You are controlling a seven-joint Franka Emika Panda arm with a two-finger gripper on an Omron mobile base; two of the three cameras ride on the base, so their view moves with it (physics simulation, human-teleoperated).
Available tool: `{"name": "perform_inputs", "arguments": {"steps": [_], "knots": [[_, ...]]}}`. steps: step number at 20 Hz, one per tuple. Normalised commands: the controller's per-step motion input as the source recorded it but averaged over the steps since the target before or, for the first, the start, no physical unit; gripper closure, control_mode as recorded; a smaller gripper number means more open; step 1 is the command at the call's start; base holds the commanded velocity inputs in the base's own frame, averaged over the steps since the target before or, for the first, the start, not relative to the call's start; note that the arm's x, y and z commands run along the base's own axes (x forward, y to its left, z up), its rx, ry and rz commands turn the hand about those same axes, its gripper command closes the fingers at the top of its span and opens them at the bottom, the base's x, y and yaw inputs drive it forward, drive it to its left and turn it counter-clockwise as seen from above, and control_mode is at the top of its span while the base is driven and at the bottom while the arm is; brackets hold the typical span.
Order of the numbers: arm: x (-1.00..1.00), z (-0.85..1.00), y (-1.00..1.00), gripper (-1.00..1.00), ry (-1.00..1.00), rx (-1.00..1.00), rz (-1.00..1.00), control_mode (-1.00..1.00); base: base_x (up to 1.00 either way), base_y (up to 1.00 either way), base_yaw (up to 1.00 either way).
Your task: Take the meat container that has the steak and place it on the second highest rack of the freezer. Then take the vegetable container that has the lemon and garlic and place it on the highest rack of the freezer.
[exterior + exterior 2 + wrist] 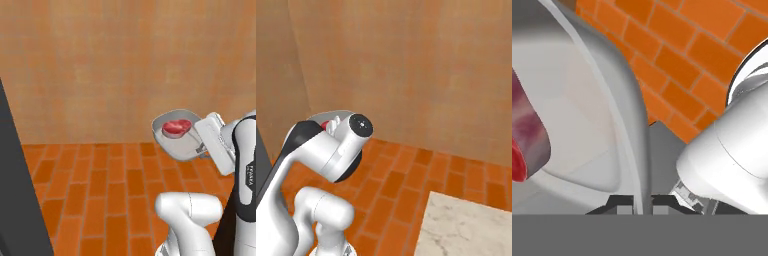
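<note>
Glossy white rounded arm segments with black joint sections, small dark lettering on one black link. Flat white boxy hand (202,148), two small dark fingertips, round dark cap with pale dots.

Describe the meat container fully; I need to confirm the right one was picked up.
The meat container is a shallow, rounded grey-white tray with a raised rim, looking like plastic. It is held in the air above the brick floor, tilted toward the camera, its rim pinched by the shut gripper. One red steak lies inside.
</note>
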Motion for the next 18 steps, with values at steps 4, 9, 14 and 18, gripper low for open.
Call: {"name": "perform_inputs", "arguments": {"steps": [4, 9, 14, 18], "knots": [[0.0, 0.0, 0.0, 1.0, 0.0, 0.0, 0.0, 1.0, 0.01, 0.35, 0.54], [0.0, 0.0, 0.0, 1.0, 0.0, 0.0, 0.0, 1.0, 0.01, 0.44, 0.62], [0.0, 0.0, 0.0, 1.0, 0.0, 0.0, 0.0, 1.0, 0.01, 0.34, 0.66], [0.0, 0.0, 0.0, 1.0, 0.0, 0.0, 0.0, 1.0, 0.01, 0.03, 0.72]]}}
